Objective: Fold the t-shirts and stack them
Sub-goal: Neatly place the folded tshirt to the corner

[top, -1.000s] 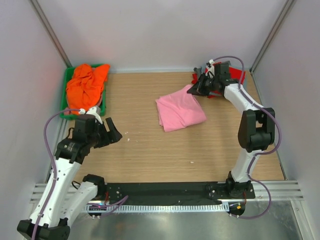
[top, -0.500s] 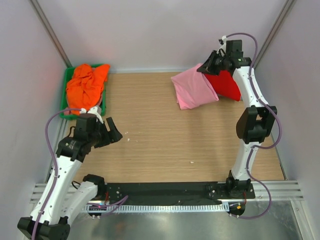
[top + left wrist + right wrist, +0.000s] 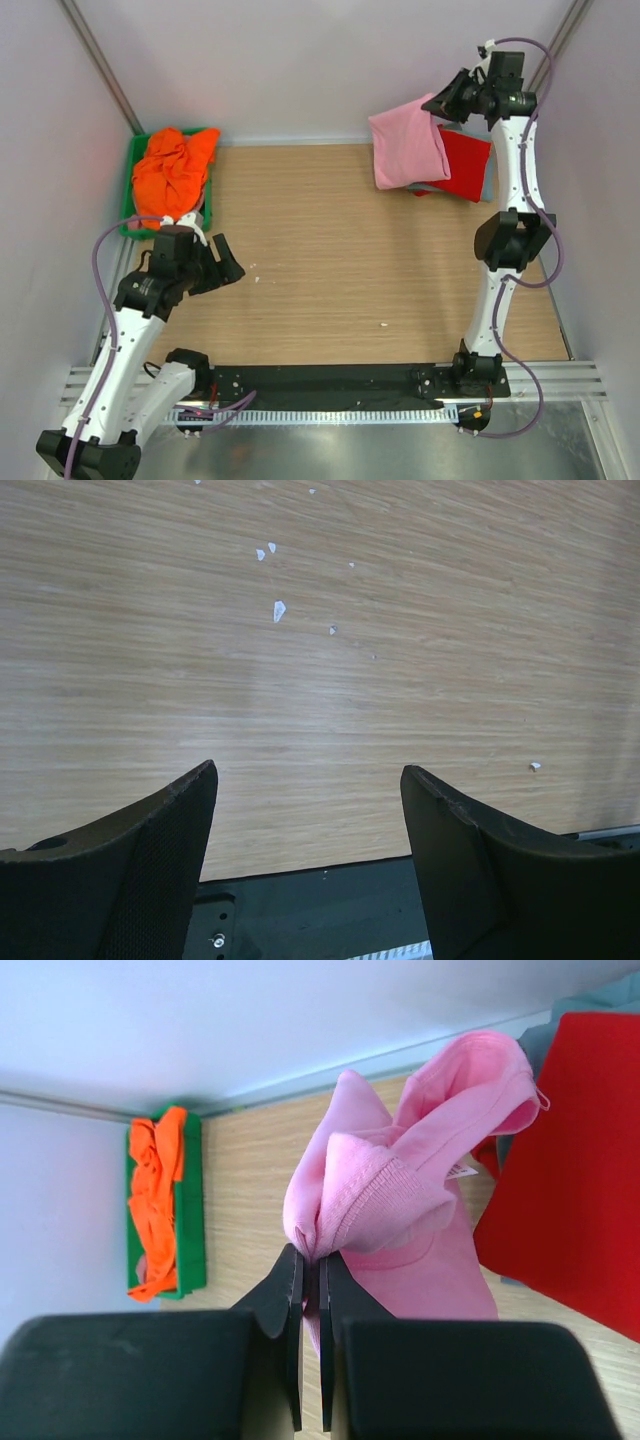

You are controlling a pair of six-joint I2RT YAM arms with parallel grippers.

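Stretching tall, right arm (image 3: 523, 160) clamps jaws on pink t-shirt (image 3: 408, 150) above red t-shirt (image 3: 465, 165); left arm (image 3: 125, 320) low, jaws released

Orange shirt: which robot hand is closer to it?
Left. The left gripper hovers open in front of the green bin holding the orange shirt; the right gripper is far off at the back right, pinching the pink shirt.

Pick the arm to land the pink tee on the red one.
Right. Its jaws are shut on the pink t-shirt, lifted right beside the red t-shirt. The left jaws stand open and empty across the table.
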